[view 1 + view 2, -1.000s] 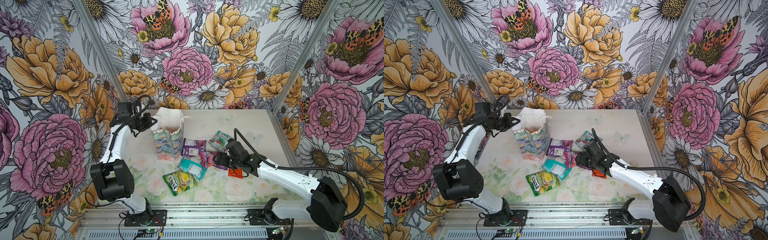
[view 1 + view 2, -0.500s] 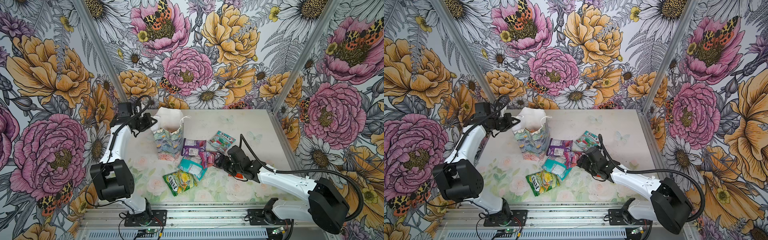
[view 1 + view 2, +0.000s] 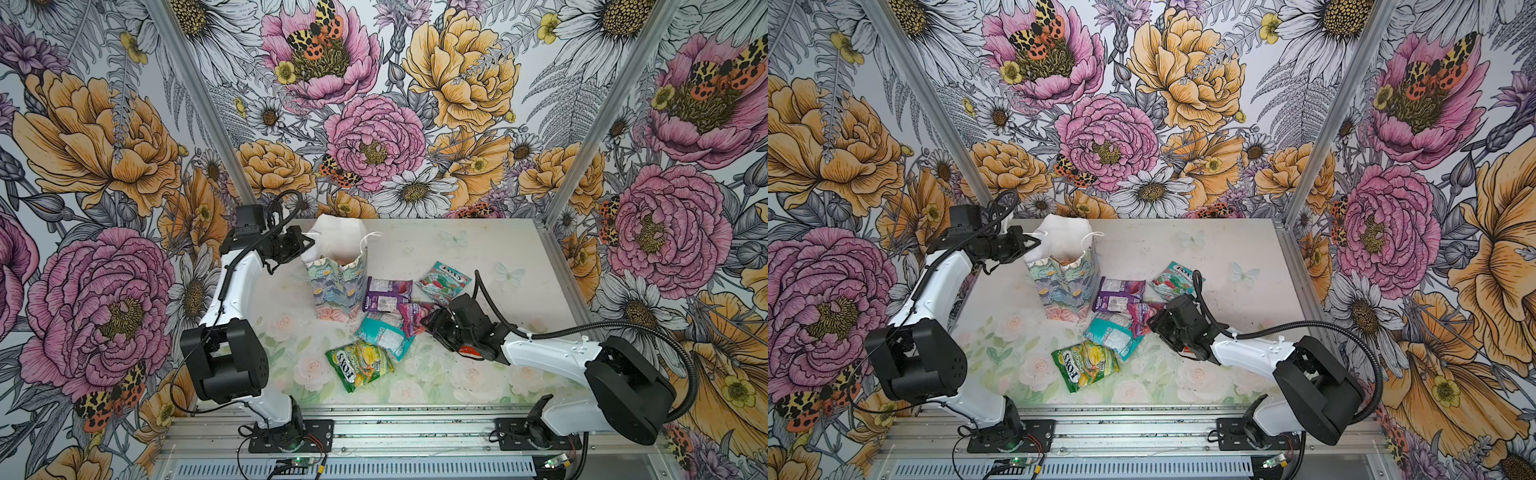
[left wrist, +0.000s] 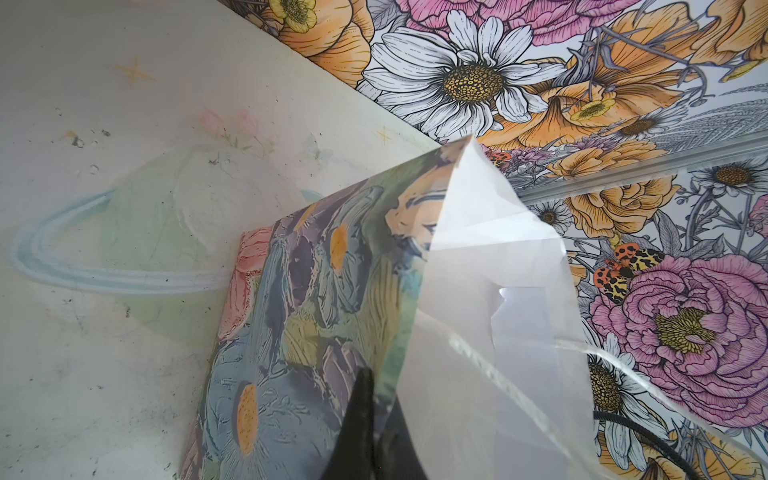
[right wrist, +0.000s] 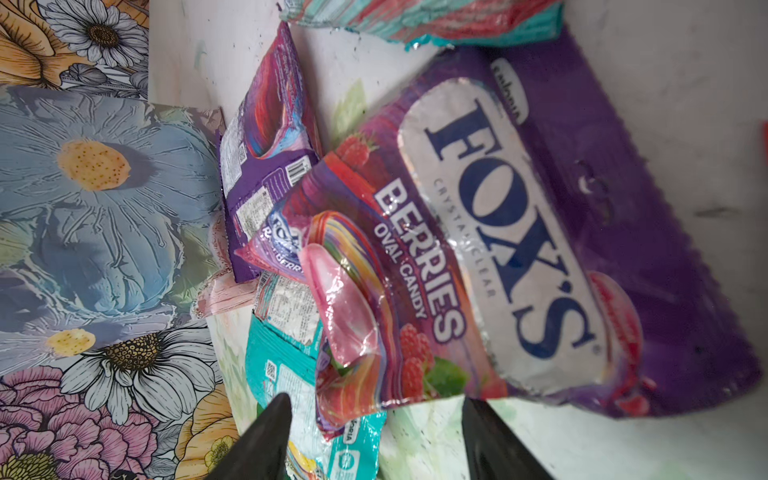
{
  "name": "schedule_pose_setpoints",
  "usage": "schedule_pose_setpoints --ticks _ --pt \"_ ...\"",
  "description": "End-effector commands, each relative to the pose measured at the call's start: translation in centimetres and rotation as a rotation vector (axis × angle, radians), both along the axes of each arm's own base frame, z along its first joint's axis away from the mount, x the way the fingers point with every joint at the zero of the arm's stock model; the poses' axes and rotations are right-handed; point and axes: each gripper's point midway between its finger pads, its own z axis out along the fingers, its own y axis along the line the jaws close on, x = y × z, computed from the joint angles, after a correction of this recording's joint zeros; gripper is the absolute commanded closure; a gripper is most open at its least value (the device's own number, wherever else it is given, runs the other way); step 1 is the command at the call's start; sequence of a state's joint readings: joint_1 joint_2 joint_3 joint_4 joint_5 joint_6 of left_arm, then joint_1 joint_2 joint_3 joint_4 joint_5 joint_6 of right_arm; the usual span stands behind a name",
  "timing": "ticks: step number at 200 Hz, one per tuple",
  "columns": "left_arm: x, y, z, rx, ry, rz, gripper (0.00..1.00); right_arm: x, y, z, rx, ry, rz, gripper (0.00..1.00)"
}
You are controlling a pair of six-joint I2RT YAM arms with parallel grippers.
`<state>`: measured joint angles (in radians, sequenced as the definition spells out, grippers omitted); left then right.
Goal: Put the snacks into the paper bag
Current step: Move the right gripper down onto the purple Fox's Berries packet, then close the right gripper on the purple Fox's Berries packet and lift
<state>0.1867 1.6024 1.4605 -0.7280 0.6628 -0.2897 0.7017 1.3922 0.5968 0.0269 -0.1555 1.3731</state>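
You've got one paper bag [image 3: 338,286], five snack packets [image 3: 359,365], one red sachet [image 3: 469,352]. Your left gripper [image 3: 306,245] is clamped on the bag rim. The right gripper [image 5: 374,409] has jaws apart at the magenta packet [image 3: 412,316] edge.

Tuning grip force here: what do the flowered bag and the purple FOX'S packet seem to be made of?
The flowered bag looks like matte paper: sharp creases, stiff white inside. The purple FOX'S packet seems thin glossy plastic film: it glints and crinkles.
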Motion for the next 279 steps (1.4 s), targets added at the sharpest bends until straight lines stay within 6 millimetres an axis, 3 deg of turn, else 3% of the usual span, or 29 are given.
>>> schedule_pose_setpoints --ticks 1,54,101,132,182,212,279 --pt "-0.4 0.2 0.3 -0.004 -0.006 0.009 1.00 0.5 0.5 0.0 0.038 -0.006 -0.021 0.35" --pt "-0.4 0.4 0.4 -0.003 -0.009 0.013 1.00 0.4 0.7 -1.4 0.069 0.033 -0.039 0.41" --pt "-0.5 0.5 0.7 -0.003 -0.017 0.014 1.00 0.5 0.6 -2.0 0.055 0.037 -0.051 0.59" --pt "-0.5 0.4 0.7 -0.006 -0.017 0.011 1.00 0.6 0.4 -2.6 0.047 0.045 -0.056 0.64" --pt "-0.6 0.4 0.8 -0.004 -0.018 0.011 1.00 0.7 0.3 -2.7 0.046 0.037 -0.053 0.91" --pt "-0.5 0.4 0.6 -0.006 -0.013 0.012 1.00 1.0 0.1 -1.6 0.003 -0.003 -0.029 0.97" --pt "-0.5 0.4 0.9 -0.012 -0.021 0.007 1.00 2.7 -0.1 4.4 -0.140 -0.186 0.072 1.00"
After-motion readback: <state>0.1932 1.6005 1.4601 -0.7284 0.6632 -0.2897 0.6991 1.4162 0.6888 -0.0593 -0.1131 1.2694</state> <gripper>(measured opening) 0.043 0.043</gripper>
